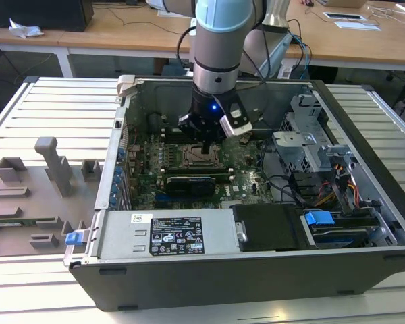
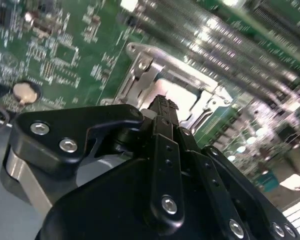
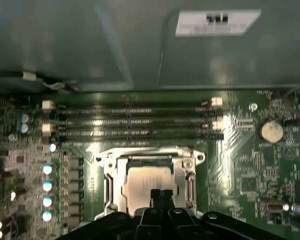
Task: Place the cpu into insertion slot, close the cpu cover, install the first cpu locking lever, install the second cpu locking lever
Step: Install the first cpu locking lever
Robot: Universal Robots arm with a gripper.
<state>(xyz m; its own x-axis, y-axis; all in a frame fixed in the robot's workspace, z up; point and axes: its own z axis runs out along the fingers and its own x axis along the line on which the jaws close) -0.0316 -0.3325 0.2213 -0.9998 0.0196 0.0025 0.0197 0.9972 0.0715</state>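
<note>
The cpu (image 3: 146, 184) lies flat in the insertion slot (image 3: 149, 161) on the green motherboard, its silver-grey top showing through the window of the cpu cover (image 3: 111, 172), which lies down over it. My gripper (image 3: 161, 197) hangs just over the cpu's near edge, fingers pressed together with nothing between them. In the second wrist view the black fingers (image 2: 162, 130) point at the cpu (image 2: 177, 95) inside the silvery cover (image 2: 140, 70). In the exterior view the gripper (image 1: 208, 144) stands upright over the insertion slot (image 1: 201, 157) inside the open computer case.
Long memory slots (image 3: 135, 122) run just beyond the socket, with a coin battery (image 3: 271, 131) to one side. A black expansion card (image 1: 187, 183), the power supply (image 1: 169, 235), drive cages (image 1: 317, 152) and cables crowd the case. Grey fixtures (image 1: 50, 165) stand at the exterior view's left.
</note>
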